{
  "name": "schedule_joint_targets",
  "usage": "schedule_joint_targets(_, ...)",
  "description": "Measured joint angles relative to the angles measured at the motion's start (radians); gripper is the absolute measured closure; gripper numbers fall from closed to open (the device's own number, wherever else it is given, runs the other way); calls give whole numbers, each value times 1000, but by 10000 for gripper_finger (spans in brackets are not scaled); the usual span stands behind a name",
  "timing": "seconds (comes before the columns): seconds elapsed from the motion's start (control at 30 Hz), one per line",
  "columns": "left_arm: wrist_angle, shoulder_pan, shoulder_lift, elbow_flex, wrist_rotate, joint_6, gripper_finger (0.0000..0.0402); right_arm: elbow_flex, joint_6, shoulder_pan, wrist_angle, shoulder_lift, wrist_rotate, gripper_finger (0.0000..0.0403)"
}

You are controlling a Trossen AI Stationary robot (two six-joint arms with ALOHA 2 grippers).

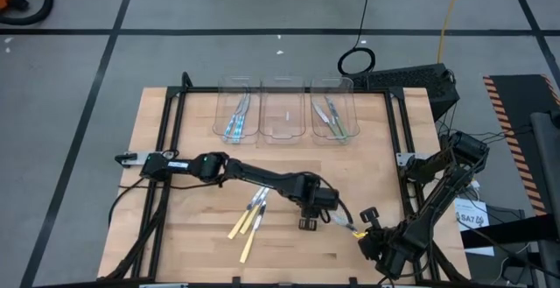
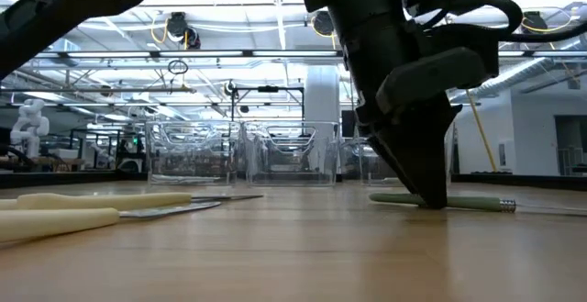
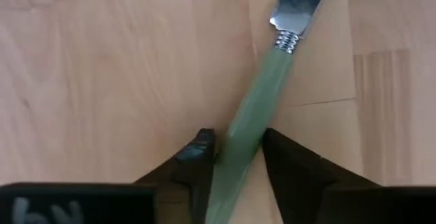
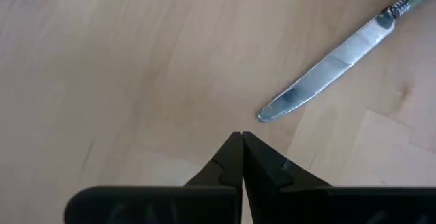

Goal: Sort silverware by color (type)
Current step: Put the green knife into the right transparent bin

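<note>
The green-handled knife with a silvery blade (image 3: 262,91) lies flat on the pale wooden counter (image 1: 192,244), its long axis running from the left claw (image 1: 307,223) toward the right claw (image 1: 372,234), blade tip nearest the right one. In the left wrist view the handle passes straight between the left claw's two dark fingers (image 3: 197,159), slanting away to the ribbed collar and blade beyond them. The fingers stand partly apart, one on each side of the handle and close against it; whether they press it cannot be told, and the knife rests on the wood.

The right claw is clenched, fingertips meeting, holding nothing; the blade tip lies just ahead of it in its own wrist view.

The low view shows the left claw's tip planted on the counter over the green handle, which the overhead view barely resolves. The overhead view gives the rest: three pale yellow-handled utensils (image 1: 248,221) just beside the left claw, toward the left arm's base, and well beyond it three clear plastic bins (image 1: 284,108), the outer two holding blue and green pieces.
</note>
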Motion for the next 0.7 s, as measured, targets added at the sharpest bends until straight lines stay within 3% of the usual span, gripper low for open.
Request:
schedule_joint_targets(0.27, -15, -63, 0, -4, -40, -145, 344, 0, 1, 0, 1, 0, 0, 403)
schedule_joint_targets(0.4, -15, -114, 0, -5, -82, -218, 351, 0, 1, 0, 1, 0, 2, 403)
schedule_joint_targets(0.6, -12, -164, 4, -1, -225, -256, 352, 0, -27, 0, 1, 0, 54, 403)
schedule_joint_targets(0.7, -11, -175, 5, -1, -235, -267, 352, 0, -31, -4, 1, 0, 53, 403)
